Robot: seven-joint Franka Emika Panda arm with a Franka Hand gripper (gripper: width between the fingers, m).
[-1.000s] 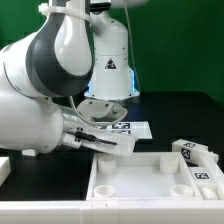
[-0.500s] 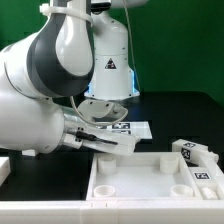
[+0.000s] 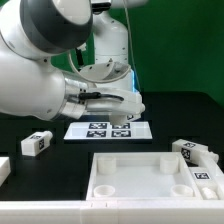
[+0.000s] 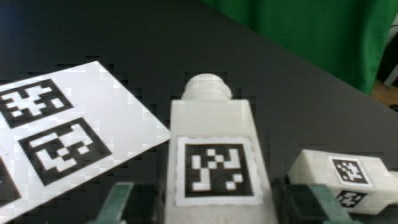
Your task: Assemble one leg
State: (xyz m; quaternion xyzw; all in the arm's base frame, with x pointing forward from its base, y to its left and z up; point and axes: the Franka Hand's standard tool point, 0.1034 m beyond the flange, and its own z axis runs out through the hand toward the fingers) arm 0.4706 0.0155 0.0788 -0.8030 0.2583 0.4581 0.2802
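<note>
The black surface (image 3: 180,108) carries the marker board (image 3: 105,129). The pincer (image 4: 208,202) is clamped on a leg (image 4: 215,140), one finger on each side, just beside the marker board. A second leg (image 4: 340,172) lies on the held leg's far side from the board.

White square-section plastic leg (image 4: 217,150): black-and-white square tag. Flat white marker board (image 3: 108,129): black tags. Tabletop (image 3: 170,115) black; backdrop (image 3: 180,50) green.

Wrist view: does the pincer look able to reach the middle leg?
Yes: the leg lies between the fingers of the pincer, nothing in the way; they clamp it.
</note>
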